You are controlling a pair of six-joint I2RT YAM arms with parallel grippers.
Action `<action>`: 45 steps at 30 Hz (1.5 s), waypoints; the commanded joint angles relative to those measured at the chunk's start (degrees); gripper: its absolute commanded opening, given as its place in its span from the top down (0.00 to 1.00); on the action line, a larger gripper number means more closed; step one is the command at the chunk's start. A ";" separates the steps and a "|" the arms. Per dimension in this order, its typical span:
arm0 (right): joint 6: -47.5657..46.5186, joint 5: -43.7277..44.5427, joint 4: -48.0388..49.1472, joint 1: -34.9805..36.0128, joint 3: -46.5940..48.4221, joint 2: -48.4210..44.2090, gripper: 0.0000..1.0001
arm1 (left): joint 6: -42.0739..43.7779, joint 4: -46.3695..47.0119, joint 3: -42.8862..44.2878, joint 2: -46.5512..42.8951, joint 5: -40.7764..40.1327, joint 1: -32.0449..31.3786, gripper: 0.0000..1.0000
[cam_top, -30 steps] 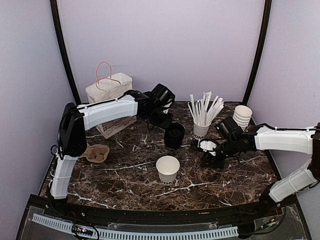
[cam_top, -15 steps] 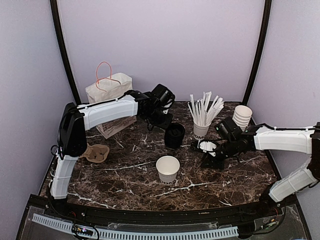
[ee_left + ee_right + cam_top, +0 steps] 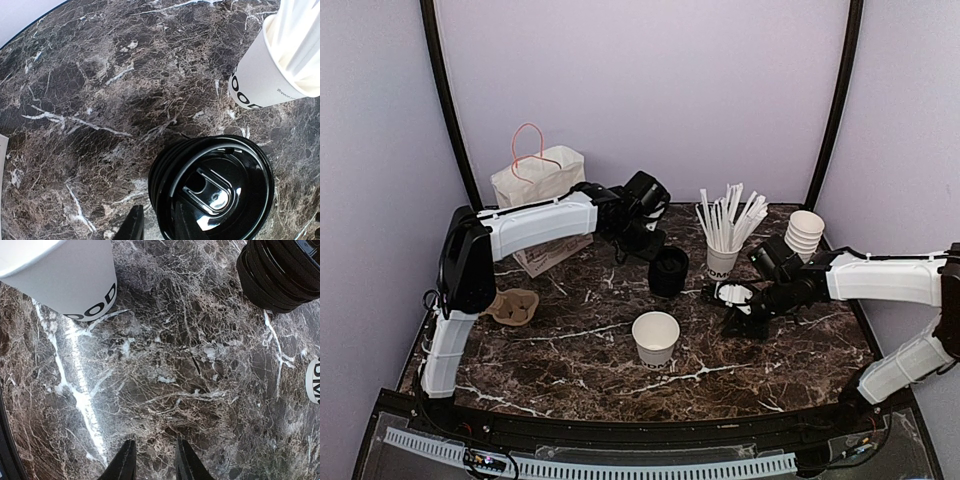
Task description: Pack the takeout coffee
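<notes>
Standing lidless on the table (image 3: pixel 570 360), the cup (image 3: pixel 655 337) is ahead of the right pincer (image 3: pixel 154 460), a little toward the near edge. It is apart from the pincer, with only bare marble between them. That pincer hangs low over the table, its 2 fingers (image 3: pixel 121 462) parted by a narrow gap and holding nothing. Also ahead of it, more to the far side, sits the lid stack (image 3: pixel 668 272). Close beside this pincer on the far side stands the stick cup (image 3: pixel 721 262), full of white sticks. Behind the right arm, at the table's far right corner, is the cup stack (image 3: pixel 806 232).

The left pincer (image 3: pixel 652 244) is just behind the lid stack, which stands between it and the cup. In the left wrist view 1 finger (image 3: pixel 132 226) shows beside the stack's rim. The other is lost against the black plastic, so I cannot tell whether this pincer is parted, closed or gripping a lid. The stick cup is beyond the stack from it. Behind the left arm stands the bag (image 3: pixel 536 172). The carrier (image 3: pixel 512 305) lies on that arm's inner side, near the table's left edge.
</notes>
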 commanded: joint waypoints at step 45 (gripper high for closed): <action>2.93 -10.32 -12.51 -0.50 23.75 -1.35 0.71 | 5.65 14.40 -20.37 -28.03 7.14 1.44 0.98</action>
